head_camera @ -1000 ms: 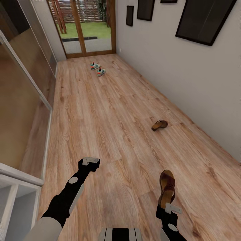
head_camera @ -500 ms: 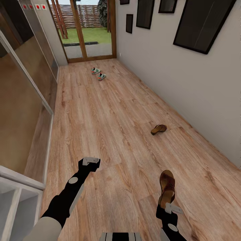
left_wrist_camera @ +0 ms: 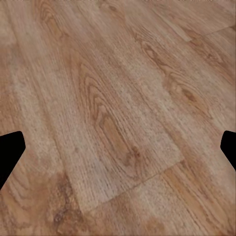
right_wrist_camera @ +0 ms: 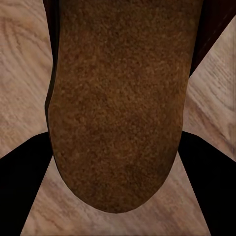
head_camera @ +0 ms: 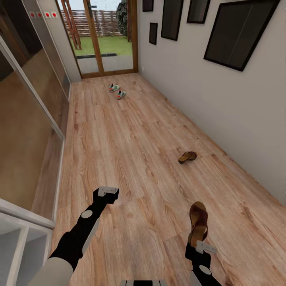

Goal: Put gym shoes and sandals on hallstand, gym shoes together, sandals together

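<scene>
Wood-plank corridor floor (head_camera: 131, 159) carried the other sandal (head_camera: 187, 157) at two o'clock and gym shoes (head_camera: 117, 91) at twelve, while right gripper (head_camera: 197, 242) pinched a stiff, light sandal (head_camera: 198, 222) by its heel; left gripper (head_camera: 107, 192) stood wide open, empty.

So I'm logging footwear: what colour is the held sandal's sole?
Brown, with a grainy texture, on the sandal; right wrist view shows it best.

Even, shadowless light; perhaps slightly soft.

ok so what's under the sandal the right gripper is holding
Wood-plank corridor floor shows around the sandal held by the right gripper. The floor directly beneath its sole is covered.
</scene>
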`<state>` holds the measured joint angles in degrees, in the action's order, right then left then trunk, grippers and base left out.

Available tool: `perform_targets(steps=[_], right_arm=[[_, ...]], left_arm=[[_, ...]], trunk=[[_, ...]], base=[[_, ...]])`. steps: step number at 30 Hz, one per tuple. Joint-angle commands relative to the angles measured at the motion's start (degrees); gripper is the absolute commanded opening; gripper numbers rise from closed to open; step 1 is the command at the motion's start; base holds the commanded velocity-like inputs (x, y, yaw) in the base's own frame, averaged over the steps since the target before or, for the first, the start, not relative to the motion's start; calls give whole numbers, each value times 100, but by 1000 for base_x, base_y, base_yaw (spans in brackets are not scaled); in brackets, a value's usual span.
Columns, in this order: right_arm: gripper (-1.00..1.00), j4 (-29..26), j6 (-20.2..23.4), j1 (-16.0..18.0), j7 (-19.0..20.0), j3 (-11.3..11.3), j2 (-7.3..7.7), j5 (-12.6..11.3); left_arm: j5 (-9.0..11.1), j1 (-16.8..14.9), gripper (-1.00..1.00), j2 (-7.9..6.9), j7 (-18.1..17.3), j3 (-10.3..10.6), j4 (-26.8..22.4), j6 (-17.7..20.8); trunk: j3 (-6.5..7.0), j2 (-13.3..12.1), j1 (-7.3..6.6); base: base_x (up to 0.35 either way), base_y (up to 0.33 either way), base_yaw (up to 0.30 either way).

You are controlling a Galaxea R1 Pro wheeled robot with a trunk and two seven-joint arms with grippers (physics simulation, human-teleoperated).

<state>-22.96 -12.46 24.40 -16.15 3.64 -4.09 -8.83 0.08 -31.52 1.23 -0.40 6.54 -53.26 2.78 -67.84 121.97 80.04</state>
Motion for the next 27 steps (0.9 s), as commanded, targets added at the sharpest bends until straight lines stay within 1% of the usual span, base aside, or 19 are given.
perform_targets(steps=[1,25,27], right_arm=[[-100,2,-34,3,16,21,-4,-48],[-100,2,-37,3,16,23,-4,-48],[-100,2,-35,3,16,23,-4,-48]], left_arm=[[1,2,100,0,-4,-2,-9,29],[-8,5,100,0,-4,11,-17,29],[-8,5,100,0,-4,8,-17,29]], trunk=[[3,1,-1],[222,1,-1],[205,82,43]], base=[[0,0,0],[0,0,0],[0,0,0]])
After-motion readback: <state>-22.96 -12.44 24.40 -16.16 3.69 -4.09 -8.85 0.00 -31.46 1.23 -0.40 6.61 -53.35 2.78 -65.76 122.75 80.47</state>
